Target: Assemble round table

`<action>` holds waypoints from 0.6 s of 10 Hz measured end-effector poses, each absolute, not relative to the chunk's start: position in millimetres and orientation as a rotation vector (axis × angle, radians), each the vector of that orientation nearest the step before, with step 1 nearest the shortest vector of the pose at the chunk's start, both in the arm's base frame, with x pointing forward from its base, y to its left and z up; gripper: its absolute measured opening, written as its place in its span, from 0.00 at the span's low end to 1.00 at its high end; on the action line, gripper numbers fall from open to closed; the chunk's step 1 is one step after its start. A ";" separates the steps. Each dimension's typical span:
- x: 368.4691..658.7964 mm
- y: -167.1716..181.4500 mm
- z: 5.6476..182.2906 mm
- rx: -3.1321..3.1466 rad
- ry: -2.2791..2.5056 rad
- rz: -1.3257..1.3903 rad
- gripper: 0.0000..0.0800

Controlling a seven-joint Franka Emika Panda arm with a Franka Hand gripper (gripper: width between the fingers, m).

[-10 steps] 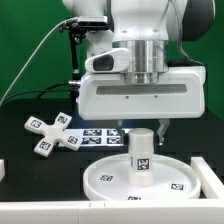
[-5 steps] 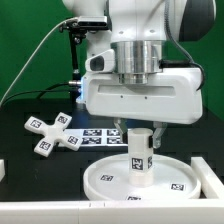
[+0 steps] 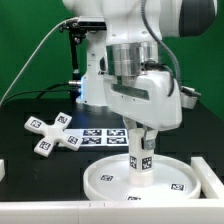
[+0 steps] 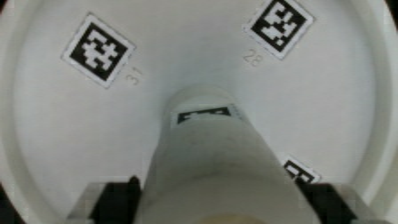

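The round disc (image 3: 105, 180) lies flat at the front of the black table. The short cylindrical leg (image 3: 140, 165) stands upright at its middle. My gripper (image 3: 140, 137) reaches down from above and is shut on the leg's upper part. In the wrist view the leg (image 4: 210, 160) runs down to the disc (image 4: 178, 60), and dark fingers (image 4: 121, 200) press on both of its sides around my gripper (image 4: 217, 208). The cross-shaped base (image 3: 50, 133) lies loose on the table at the exterior view's left, away from my gripper.
The marker board (image 3: 98, 137) lies flat behind the disc. A white block (image 3: 211, 176) stands at the exterior view's right edge and another (image 3: 3, 168) at its left edge. A white border (image 3: 60, 212) runs along the table front.
My hand has turned about its vertical axis over the leg, from broadside to an angled pose. The leg stays upright on the disc in the same spot.
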State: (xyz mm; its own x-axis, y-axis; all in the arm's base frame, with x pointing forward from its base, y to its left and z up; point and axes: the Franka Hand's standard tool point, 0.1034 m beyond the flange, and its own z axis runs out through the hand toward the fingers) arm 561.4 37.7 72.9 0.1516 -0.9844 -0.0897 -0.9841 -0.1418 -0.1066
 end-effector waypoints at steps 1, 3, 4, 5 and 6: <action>560.3 39.6 72.8 -2.234 2.009 0.022 0.51; 560.2 40.7 72.8 -2.234 2.010 0.035 0.51; 560.3 40.9 73.3 -2.301 1.936 0.028 0.60; 561.0 41.9 75.0 -2.445 1.748 0.010 0.77; 560.6 44.9 74.9 -2.610 1.511 -0.012 0.77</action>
State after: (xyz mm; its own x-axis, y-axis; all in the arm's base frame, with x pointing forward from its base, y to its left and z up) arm 560.6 44.9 74.9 0.5000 -0.8642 -0.0559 -0.8632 -0.4922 -0.1122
